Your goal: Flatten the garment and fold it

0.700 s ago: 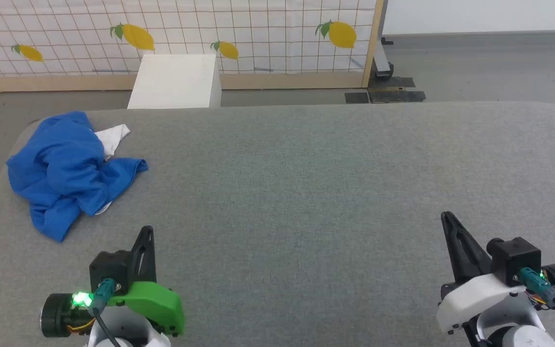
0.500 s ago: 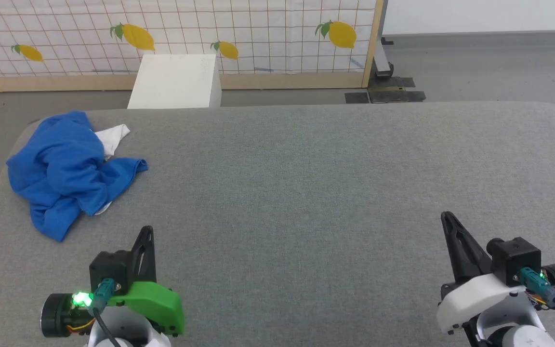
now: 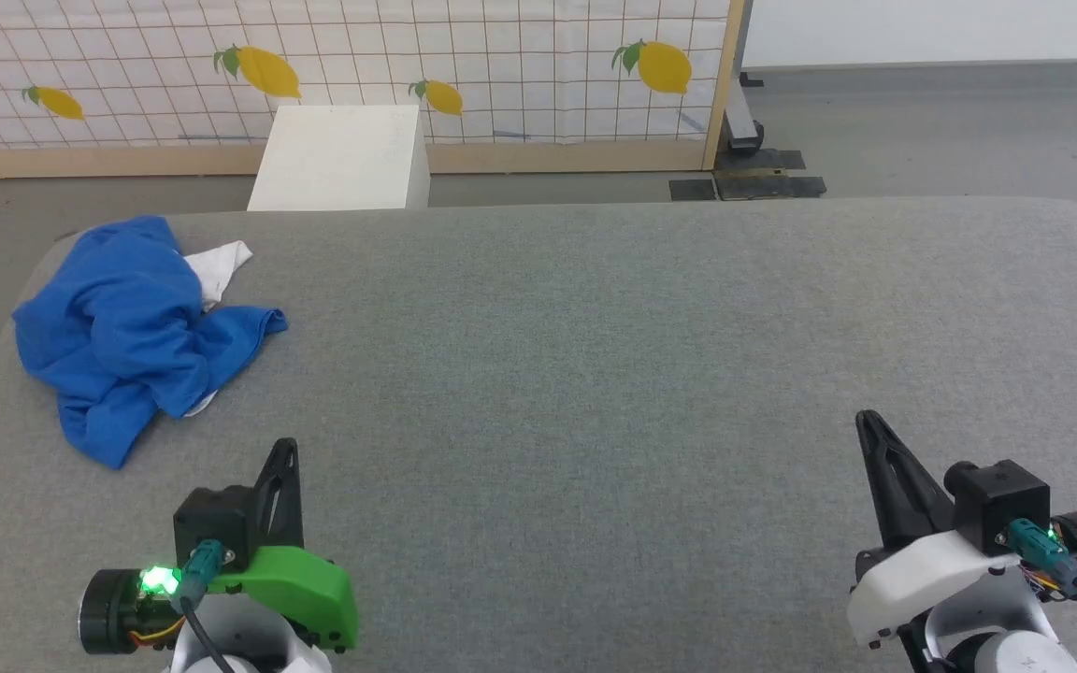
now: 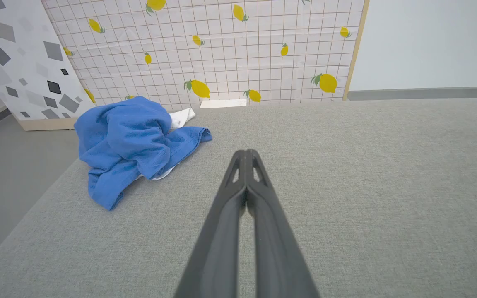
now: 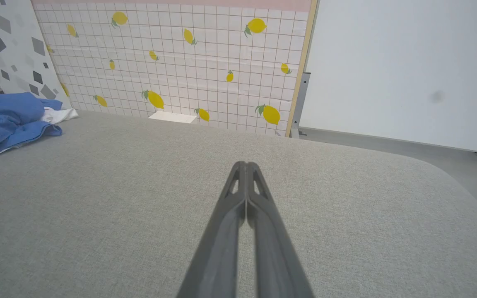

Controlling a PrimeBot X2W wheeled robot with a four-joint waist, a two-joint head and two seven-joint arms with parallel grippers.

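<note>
The garment lies crumpled at the far left of the table, untouched; judged soft, light and limp, best pinched at a loose blue edge; left gripper and right gripper both closed, empty.

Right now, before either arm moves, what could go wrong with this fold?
The shirt is bunched at the left edge of the table: a sideways tug could drag it off. Its layers overlap, so a pinch may catch several. Both the left tool and right tool are shut and apart from it; the right one has far to reach.
</note>
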